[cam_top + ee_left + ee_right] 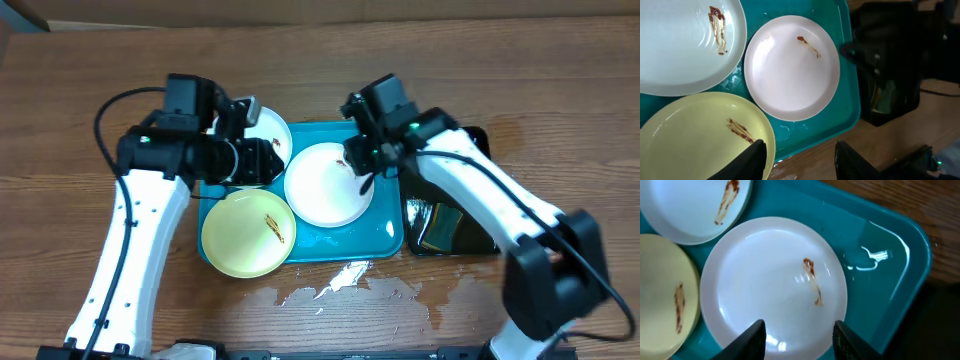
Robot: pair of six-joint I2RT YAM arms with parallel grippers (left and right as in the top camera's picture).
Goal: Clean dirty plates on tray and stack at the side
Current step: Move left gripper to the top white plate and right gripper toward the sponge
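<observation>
Three plates lie on the turquoise tray [385,238]. A white plate [325,190] with a brown smear sits in the middle right; it shows in the right wrist view [765,290] and left wrist view [790,70]. A pale yellow-green plate [245,235] with a smear lies front left, also in the left wrist view [695,135]. A second white plate [275,132] lies at the back left, partly hidden by my left arm. My left gripper [800,160] is open over the left part of the tray. My right gripper [797,337] is open, empty, above the middle white plate.
A narrow black tray [455,225] stands right of the turquoise tray. Water is spilled on the wooden table [340,285] in front of the tray. Some water pools in the tray's corner [872,260].
</observation>
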